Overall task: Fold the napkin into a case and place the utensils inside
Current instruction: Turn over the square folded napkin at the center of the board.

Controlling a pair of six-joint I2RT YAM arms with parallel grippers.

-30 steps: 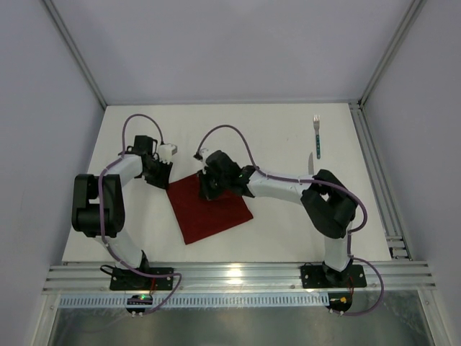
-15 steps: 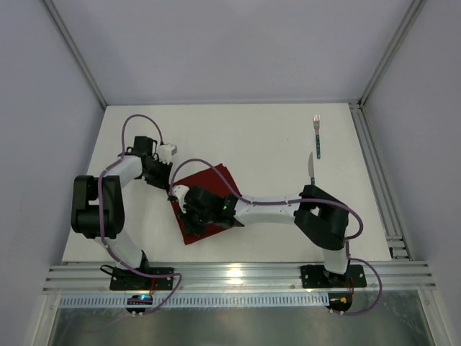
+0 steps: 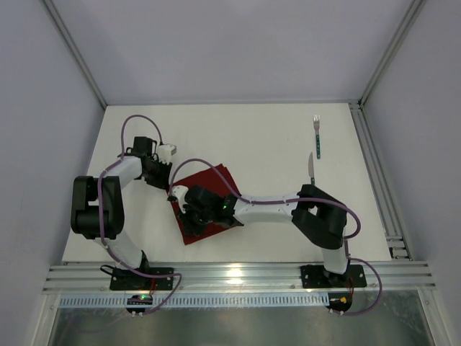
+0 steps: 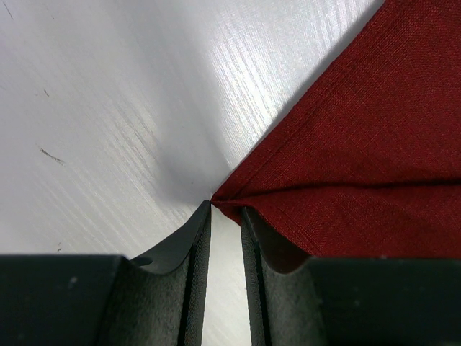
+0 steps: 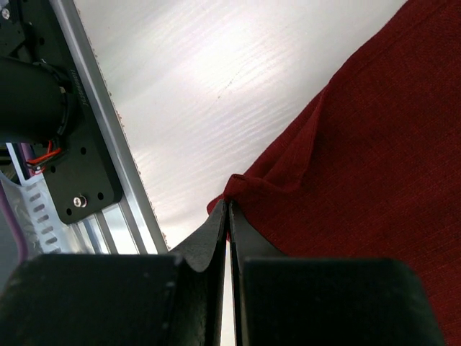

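- right gripper (image 5: 228, 205), fully closed, pinches a bunched edge of the dark red cloth napkin (image 3: 215, 178).
- left gripper (image 4: 225, 209), barely parted, sits at the napkin's corner; hold unclear.
- teal-handled silver fork (image 3: 316, 137) and knife (image 3: 311, 164) lie well right of the napkin.

The napkin (image 3: 216, 178) is plain dark red (finely woven); the fork (image 3: 317, 137) handle is teal-green.
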